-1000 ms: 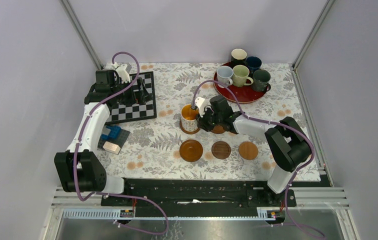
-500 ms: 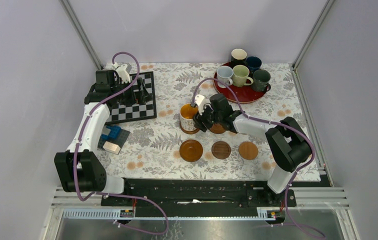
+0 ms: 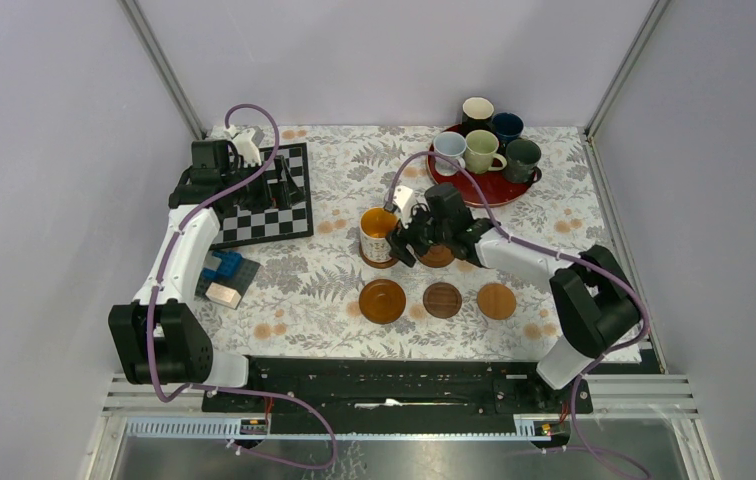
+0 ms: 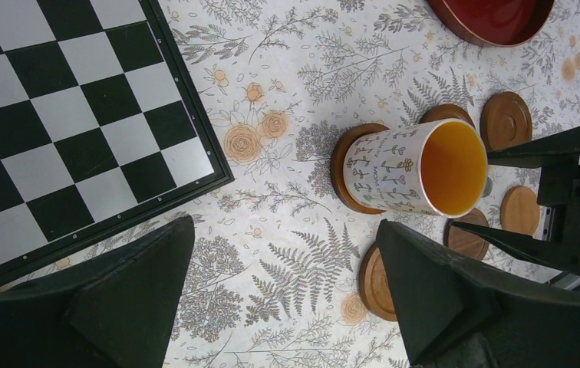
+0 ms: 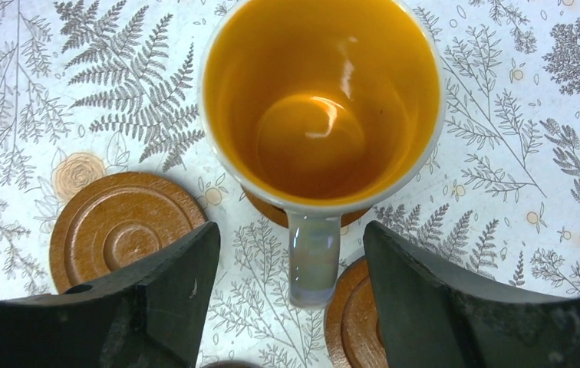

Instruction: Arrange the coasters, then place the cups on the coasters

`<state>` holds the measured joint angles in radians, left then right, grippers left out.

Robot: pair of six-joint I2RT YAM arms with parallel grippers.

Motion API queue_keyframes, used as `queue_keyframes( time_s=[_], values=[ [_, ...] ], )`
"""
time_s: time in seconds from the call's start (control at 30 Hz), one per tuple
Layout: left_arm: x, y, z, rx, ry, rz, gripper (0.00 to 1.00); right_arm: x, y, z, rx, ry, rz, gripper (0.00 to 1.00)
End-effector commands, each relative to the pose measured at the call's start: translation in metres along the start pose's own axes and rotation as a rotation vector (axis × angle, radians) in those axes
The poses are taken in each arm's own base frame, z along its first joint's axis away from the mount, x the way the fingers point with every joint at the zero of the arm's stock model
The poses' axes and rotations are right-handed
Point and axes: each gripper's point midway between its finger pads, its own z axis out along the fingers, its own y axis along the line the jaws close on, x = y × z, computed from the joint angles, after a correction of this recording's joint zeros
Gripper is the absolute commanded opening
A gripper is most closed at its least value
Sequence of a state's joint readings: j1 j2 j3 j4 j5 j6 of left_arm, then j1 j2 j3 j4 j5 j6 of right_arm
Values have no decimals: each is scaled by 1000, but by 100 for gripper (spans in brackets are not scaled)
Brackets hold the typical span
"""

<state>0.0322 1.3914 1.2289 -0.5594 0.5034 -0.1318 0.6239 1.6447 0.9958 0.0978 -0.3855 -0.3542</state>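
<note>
My right gripper (image 5: 291, 238) is released. Its jaws stand apart on either side of the handle (image 5: 314, 261) of the orange-lined mug (image 5: 321, 100), and a strip of the flowered desk (image 5: 502, 115) shows between each jaw and the handle, so I grasp nothing. The mug stands upright just ahead of my jaws on a coaster (image 5: 265, 208), whose brown rim peeps out beneath the base (most of that disc is hidden, so I cannot vouch for the centring). The handle points straight back at me. That suits a grip by the handle, and it lets the jaws part sideways without nudging the mug's body.

Two bare coasters lie close by, one just beside each jaw (image 5: 122, 230) (image 5: 356, 307). Seen from above, two more sit in a row (image 3: 443, 299) nearer my base. I judge the spacing is meant to give every mug its own disc.

The five other mugs (image 3: 481, 150) crowd together on the red tray (image 3: 484, 190), beyond my gripper and to its right. By my reckoning one is placed and five remain. The next move calls for backing off cleanly so I don't catch the handle.

My left gripper (image 4: 283, 226) gapes wide and holds nothing. It hangs far off to the left by the chessboard (image 4: 57, 115), out of the way.
</note>
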Motion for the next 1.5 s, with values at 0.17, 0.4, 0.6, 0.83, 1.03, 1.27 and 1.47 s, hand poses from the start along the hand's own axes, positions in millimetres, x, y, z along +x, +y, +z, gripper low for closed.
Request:
queue_keyframes(
  time_s=[0.17,0.4,0.6,0.83,1.03,1.27,1.47],
  values=[
    [-8,-5,-2,27,2,10,99,-60,4,-51,-83,-71,83,83],
    [-11,-7,-1,31,2,1,99,-85,-63,-101,41,-157,184,85],
    [-9,-3,1,21,20,-6,99,-63,-146,-138,248,-120,265,85],
    [-10,-3,-1,19,7,13,99,-9,-223,-171,378,-20,380,84],
    [-6,-4,0,30,12,13,99,45,-279,-195,511,101,429,82],
    [-5,-5,-2,26,8,18,99,87,-321,-191,596,221,455,74],
    [-4,-3,-6,13,-6,28,99,113,-344,-186,665,292,450,69]
  ],
)
